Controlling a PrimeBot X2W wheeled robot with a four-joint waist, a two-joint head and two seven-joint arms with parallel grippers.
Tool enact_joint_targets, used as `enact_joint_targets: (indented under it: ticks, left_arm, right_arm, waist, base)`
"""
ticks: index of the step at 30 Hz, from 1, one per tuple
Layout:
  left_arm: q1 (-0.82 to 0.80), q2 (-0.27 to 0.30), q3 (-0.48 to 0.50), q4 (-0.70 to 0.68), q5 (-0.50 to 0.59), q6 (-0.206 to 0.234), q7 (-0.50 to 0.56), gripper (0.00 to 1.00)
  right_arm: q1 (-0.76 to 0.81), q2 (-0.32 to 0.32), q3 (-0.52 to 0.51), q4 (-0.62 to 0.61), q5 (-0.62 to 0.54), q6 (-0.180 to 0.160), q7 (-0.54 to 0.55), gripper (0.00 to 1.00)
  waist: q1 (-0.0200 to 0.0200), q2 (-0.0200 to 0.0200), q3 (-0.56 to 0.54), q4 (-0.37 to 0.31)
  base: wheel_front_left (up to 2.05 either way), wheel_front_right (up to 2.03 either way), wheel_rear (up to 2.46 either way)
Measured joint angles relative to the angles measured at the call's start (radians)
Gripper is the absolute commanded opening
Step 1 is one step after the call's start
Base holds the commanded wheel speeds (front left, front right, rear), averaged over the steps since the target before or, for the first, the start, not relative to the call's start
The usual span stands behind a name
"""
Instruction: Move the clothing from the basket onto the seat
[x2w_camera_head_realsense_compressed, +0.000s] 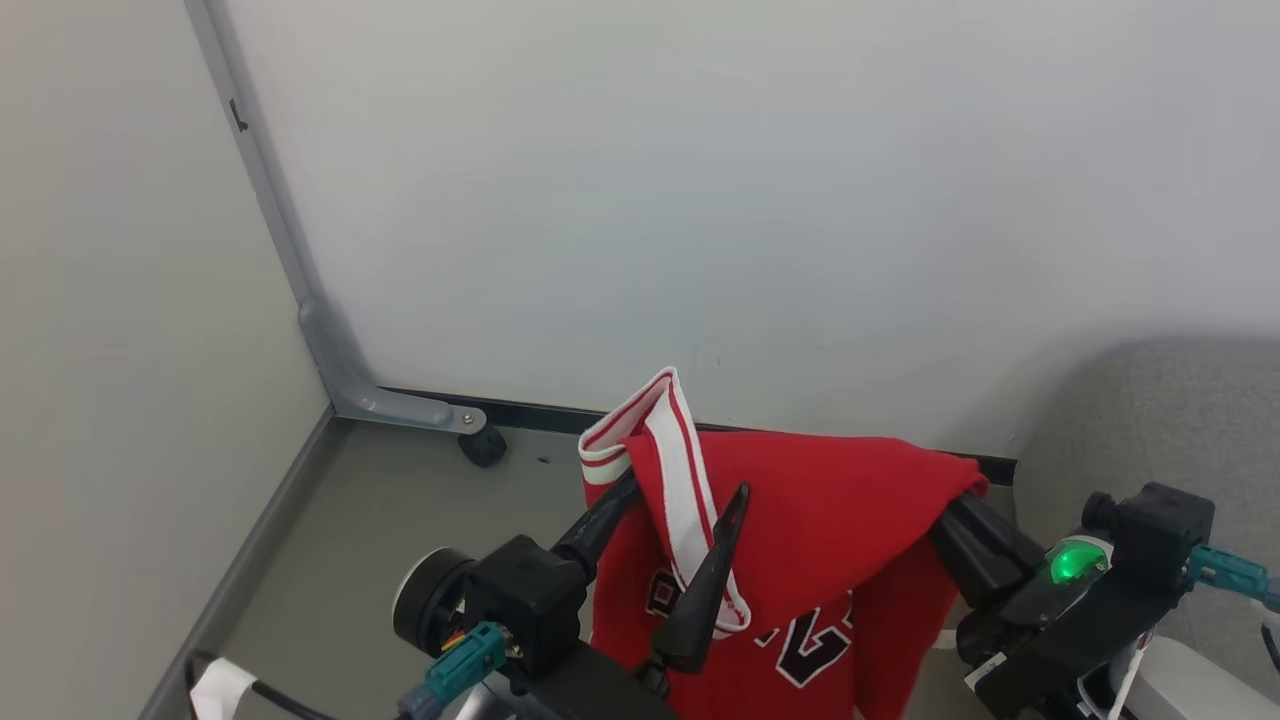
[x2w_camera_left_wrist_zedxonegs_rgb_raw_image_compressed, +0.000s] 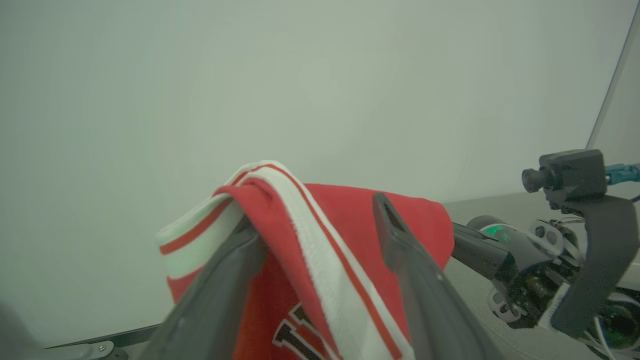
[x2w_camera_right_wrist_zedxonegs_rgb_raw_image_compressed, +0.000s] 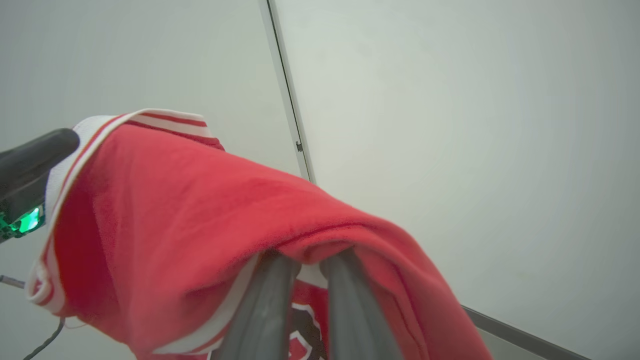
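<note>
Way off to the left of the left jaws there's a grey metal frame leg (x2w_camera_head_realsense_compressed: 400, 405) with a little black caster (x2w_camera_head_realsense_compressed: 482, 447), parked on the grey floor (x2w_camera_head_realsense_compressed: 400, 560) at the foot of the white wall panel (x2w_camera_head_realsense_compressed: 750, 200).

Next is the left gripper (x2w_camera_head_realsense_compressed: 686, 490) (x2w_camera_left_wrist_zedxonegs_rgb_raw_image_compressed: 314, 212). Its jaws are spread wide. The soft bright red fabric garment (x2w_camera_head_realsense_compressed: 830, 520) (x2w_camera_left_wrist_zedxonegs_rgb_raw_image_compressed: 350, 220) (x2w_camera_right_wrist_zedxonegs_rgb_raw_image_compressed: 175, 210), the one with white striped bands, is draped over them. The outer finger is tucked up under the white-and-red band, and the inner finger (x2w_camera_head_realsense_compressed: 715, 570) stands bare in front of the red cloth. One white band runs down through the gap between the two. Nothing looks pinched on this side; the cloth just hangs on that outer finger. Below these jaws you can see some black-and-white lettering on the garment's front.

From there the garment stretches across to the right gripper (x2w_camera_head_realsense_compressed: 962, 510) (x2w_camera_right_wrist_zedxonegs_rgb_raw_image_compressed: 310, 257). Those jaws sit nearly pressed together with their tips buried under a fold of the red fabric, pinching that corner of it. The cloth spills down either side of them. A green light (x2w_camera_head_realsense_compressed: 1075, 562) glows on that wrist.

So the clothing is slung up between both sets of jaws and hangs past the bottom of the head view.

Further right, beyond the right jaws, is the large grey-green woven upholstered seat (x2w_camera_head_realsense_compressed: 1170, 420) with its rounded corner. It sits apart from the garment.
</note>
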Motion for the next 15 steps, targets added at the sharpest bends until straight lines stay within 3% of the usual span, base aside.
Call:
enact_joint_targets:
  ticks: [15]
  left_arm:
    - [0.070,-0.010,-0.066,0.024,0.041,0.001,-0.013,1.00]
  right_arm:
    - [-0.057,-0.040,-0.188,0.141,-0.053,0.000,0.000,0.00]
  waist:
    - [0.0000,0.0001,0.006,-0.055]
  base:
    - [0.00,0.00,0.00]
